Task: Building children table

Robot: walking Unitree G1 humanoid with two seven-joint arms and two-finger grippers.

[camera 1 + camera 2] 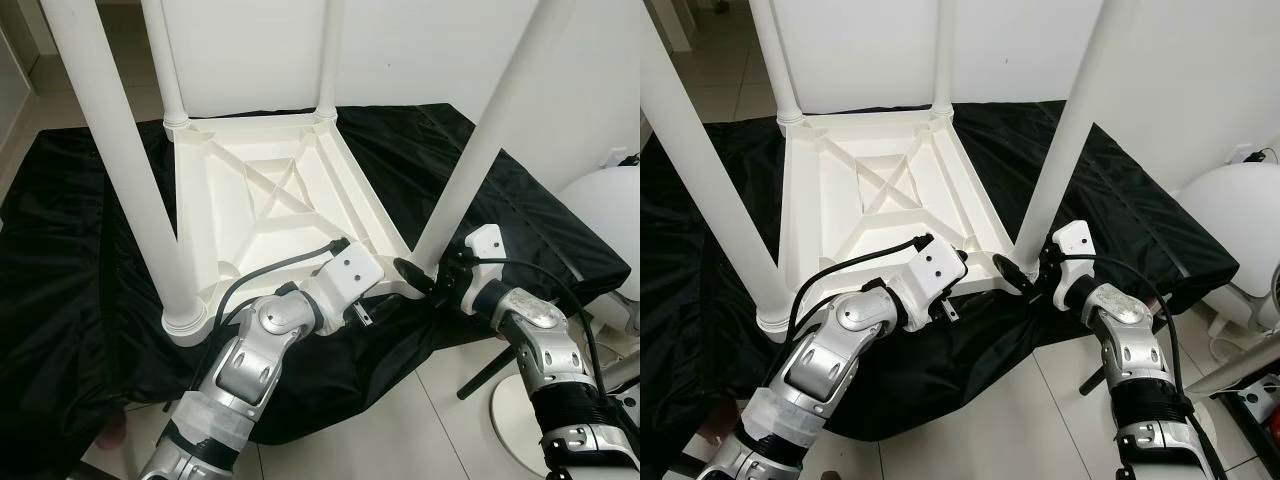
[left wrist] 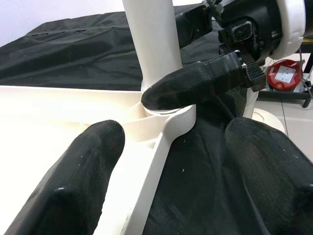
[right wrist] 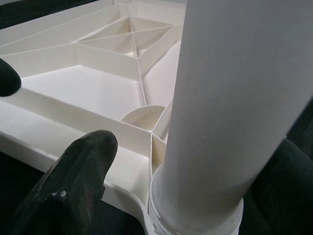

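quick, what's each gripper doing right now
Left gripper: open, straddling the tabletop edge, holding nothing.
Right gripper: open around the near right table leg, not clamped.

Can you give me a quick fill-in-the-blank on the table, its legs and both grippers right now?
1. The white table lies ____ on the black sheet, its legs pointing up.
2. The number of legs standing in its corners is ____.
3. The right gripper has its fingers around the base of the near ____ leg.
4. The left gripper is ____, one finger over the tabletop's rim and one over the sheet.

Missing words: upside down; four; right; open
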